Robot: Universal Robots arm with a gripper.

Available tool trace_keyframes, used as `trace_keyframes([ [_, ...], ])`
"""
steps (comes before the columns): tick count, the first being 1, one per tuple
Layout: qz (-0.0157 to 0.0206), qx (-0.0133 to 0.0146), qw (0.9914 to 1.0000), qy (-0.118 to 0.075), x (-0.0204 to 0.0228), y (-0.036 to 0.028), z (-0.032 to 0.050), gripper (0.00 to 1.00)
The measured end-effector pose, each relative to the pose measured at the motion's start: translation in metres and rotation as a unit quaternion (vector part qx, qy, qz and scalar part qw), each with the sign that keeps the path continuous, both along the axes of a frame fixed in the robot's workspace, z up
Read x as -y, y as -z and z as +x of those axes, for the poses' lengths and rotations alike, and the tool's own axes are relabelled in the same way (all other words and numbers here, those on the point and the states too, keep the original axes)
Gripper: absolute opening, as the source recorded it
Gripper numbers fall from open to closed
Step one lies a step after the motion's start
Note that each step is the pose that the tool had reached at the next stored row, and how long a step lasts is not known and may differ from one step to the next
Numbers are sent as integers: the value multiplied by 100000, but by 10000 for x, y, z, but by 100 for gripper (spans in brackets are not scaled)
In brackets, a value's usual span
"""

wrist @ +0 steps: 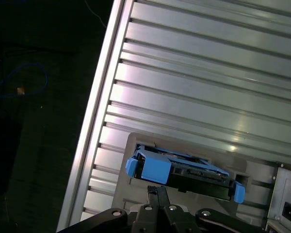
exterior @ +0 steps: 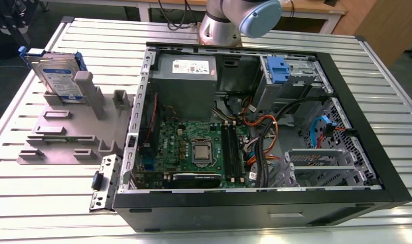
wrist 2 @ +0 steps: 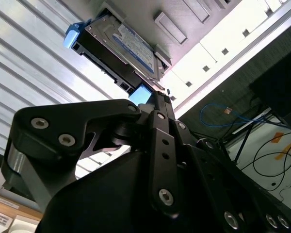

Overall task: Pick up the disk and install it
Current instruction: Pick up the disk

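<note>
Standing on edge in a slot of the grey fixture (exterior: 57, 133), the disk (exterior: 57, 76) is held upright on the slatted table (exterior: 43, 203), at the exterior view's left of the open computer case (exterior: 260, 206). Its blue-framed upper edge is thus presented for a grasp. In the first wrist view the gripper (wrist: 157, 190) is seen with its fingers pressed together on nothing, pointed toward the disk's blue end tab and apparently clear of it. The disk is judged not yet picked up. A blue bracket (exterior: 277, 68) is seated in the case's drive bay.
</note>
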State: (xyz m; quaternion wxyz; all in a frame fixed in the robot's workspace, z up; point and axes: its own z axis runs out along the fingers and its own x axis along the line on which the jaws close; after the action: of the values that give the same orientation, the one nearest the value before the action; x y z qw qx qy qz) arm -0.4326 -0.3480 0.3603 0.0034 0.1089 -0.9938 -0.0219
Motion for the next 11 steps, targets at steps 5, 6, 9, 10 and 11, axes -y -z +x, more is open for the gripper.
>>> trace_keyframes([
  [5, -1, -1, 100000, -188, 0, 0, 0, 11],
  [6, -2, -3, 100000, -233, 0, 0, 0, 11],
  [9, 41, -1, 99997, -779, 0, 0, 1, 11],
  [10, 62, -2, 99994, -1107, 0, 0, 1, 11],
  [11, 71, 0, 99990, -1391, 0, 0, 1, 11],
])
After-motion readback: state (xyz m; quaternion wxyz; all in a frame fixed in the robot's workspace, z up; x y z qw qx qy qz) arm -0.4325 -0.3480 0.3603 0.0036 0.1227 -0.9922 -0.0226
